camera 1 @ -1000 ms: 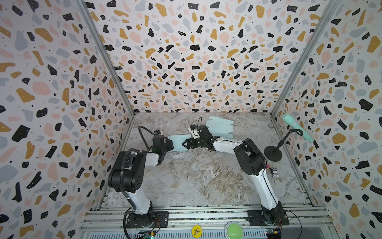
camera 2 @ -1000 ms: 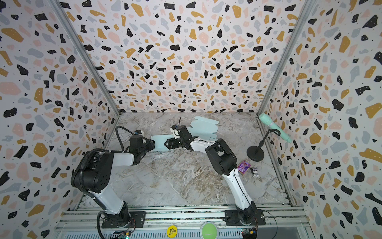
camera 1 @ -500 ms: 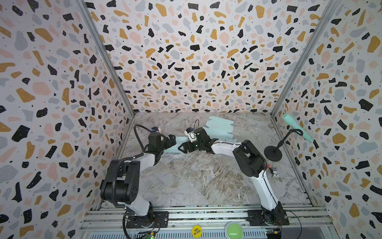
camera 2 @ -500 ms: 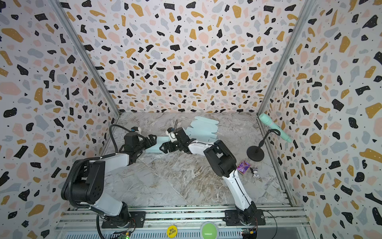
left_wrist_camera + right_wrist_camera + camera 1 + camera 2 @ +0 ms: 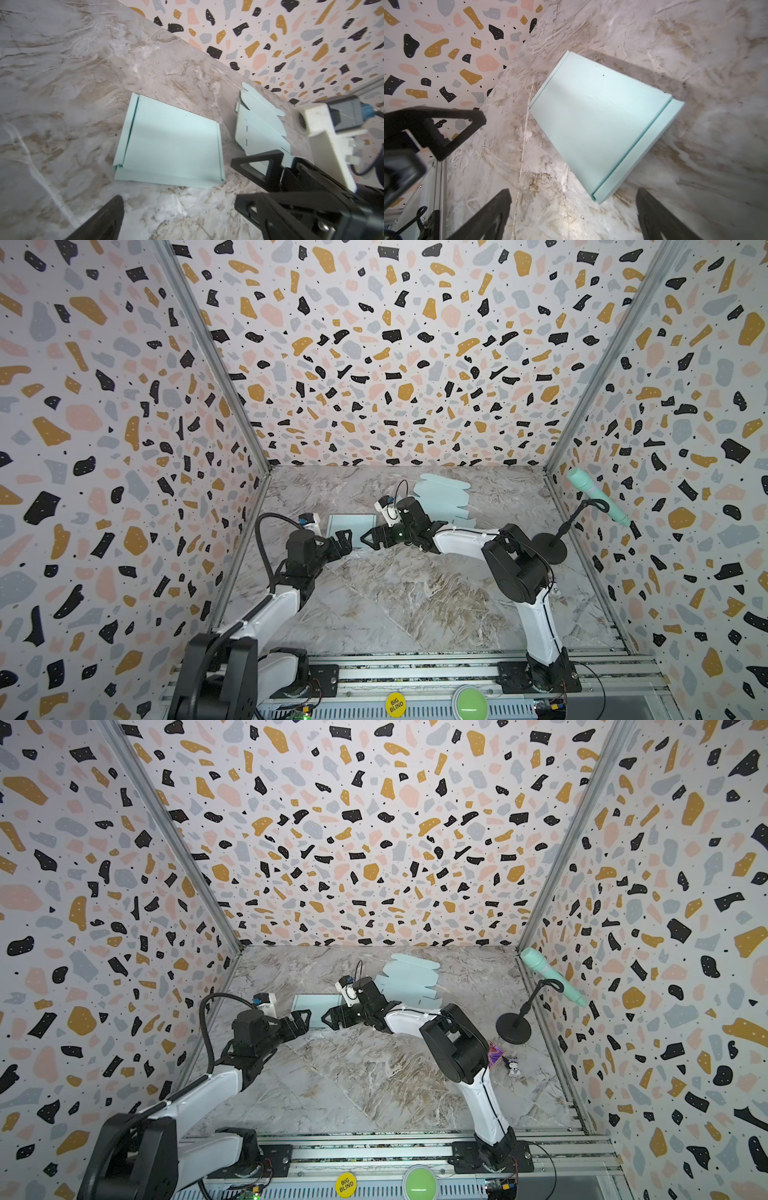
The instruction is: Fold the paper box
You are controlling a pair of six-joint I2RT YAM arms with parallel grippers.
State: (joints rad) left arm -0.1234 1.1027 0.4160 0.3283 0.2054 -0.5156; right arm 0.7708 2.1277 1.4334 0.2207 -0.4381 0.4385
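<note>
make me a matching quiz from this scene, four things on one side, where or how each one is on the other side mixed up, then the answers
Things:
1. folded paper box
2. flat box blanks
3. mint microphone
4. green button

Place or state:
a. held up on a black stand
b. closed up, lying on the marble table
c. unfolded, fanned out flat
d. at the front edge, beside a yellow sticker

Pairs: 1-b, 2-c, 3-a, 4-d
</note>
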